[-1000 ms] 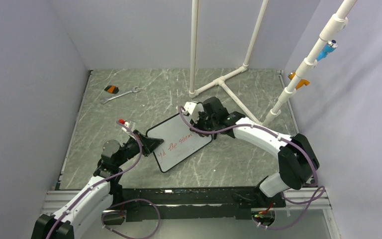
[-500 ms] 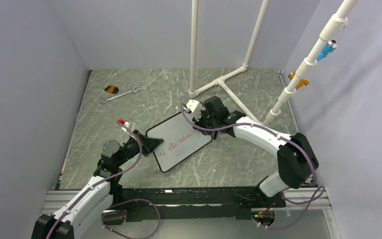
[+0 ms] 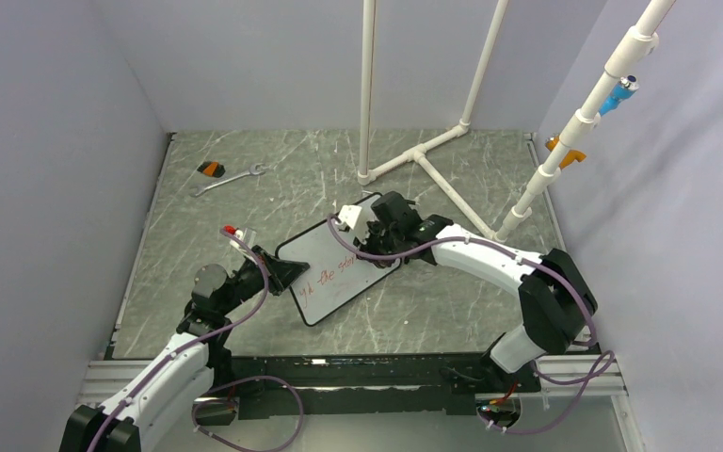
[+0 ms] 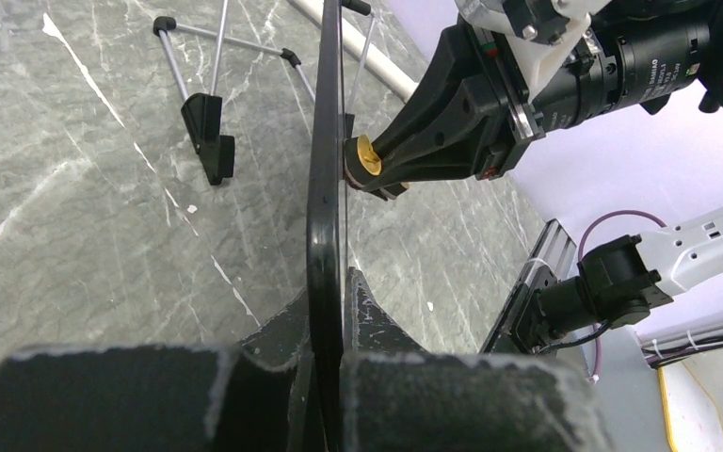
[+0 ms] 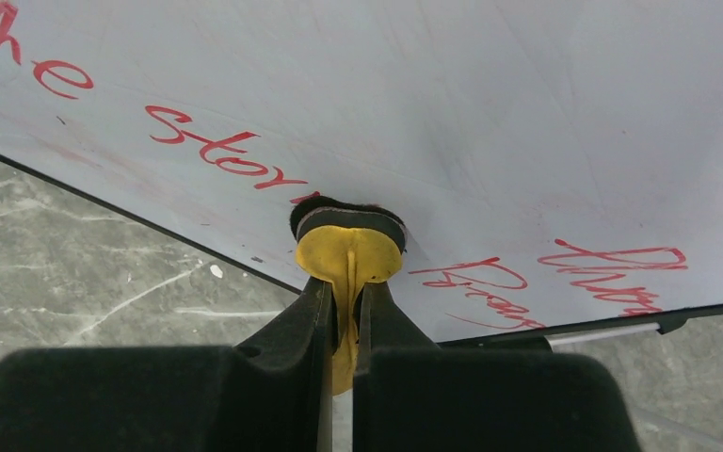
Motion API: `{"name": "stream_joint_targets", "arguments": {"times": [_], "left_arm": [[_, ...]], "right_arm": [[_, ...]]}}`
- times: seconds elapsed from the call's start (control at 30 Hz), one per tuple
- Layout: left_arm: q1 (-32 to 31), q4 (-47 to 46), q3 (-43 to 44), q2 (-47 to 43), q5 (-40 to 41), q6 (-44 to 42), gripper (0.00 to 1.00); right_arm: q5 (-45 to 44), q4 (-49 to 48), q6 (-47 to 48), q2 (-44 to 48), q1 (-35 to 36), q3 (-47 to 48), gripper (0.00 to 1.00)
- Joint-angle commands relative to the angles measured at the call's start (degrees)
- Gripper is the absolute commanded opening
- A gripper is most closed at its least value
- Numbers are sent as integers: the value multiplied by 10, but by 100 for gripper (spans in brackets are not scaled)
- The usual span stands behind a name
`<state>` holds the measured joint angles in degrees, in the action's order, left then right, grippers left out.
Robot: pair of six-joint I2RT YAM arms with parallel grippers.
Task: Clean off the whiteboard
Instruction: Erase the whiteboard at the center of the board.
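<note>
Mid-frame in the top view, the board (image 3: 331, 285) stands tilted on the surface (image 3: 414, 311), its left edge clamped tight in the left pincer (image 3: 290, 273). Right pincer (image 5: 344, 297) squeezes a yellow eraser (image 5: 348, 252) against the board amid red writing (image 5: 226, 155).

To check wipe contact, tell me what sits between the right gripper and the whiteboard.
A yellow eraser with a dark pad, pinched in the right gripper, presses the whiteboard, per the right wrist view.
</note>
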<state>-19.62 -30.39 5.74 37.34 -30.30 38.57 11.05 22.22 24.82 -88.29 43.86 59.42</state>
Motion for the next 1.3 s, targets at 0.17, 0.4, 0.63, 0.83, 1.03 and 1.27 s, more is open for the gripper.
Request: {"name": "stream_joint_targets", "arguments": {"times": [0.17,0.4,0.63,0.83,1.03,1.27], "left_arm": [[-16,-22,15,5,-119,-14,0],[-15,-23,11,-1,-116,-11,0],[-16,-20,9,-4,-116,-11,0],[-16,-21,11,0,-119,-12,0],[-16,-25,12,7,-123,-11,0],[-15,-26,11,5,-121,-9,0]], "right_arm": [[-57,-75,-44,-2,-55,7,0],[36,-42,-19,-16,-6,14,0],[32,-47,-45,-21,11,32,0],[-12,-75,-84,1,-36,33,0],[4,-75,-84,10,-44,33,0],[71,-55,-76,11,-24,39,0]]}}
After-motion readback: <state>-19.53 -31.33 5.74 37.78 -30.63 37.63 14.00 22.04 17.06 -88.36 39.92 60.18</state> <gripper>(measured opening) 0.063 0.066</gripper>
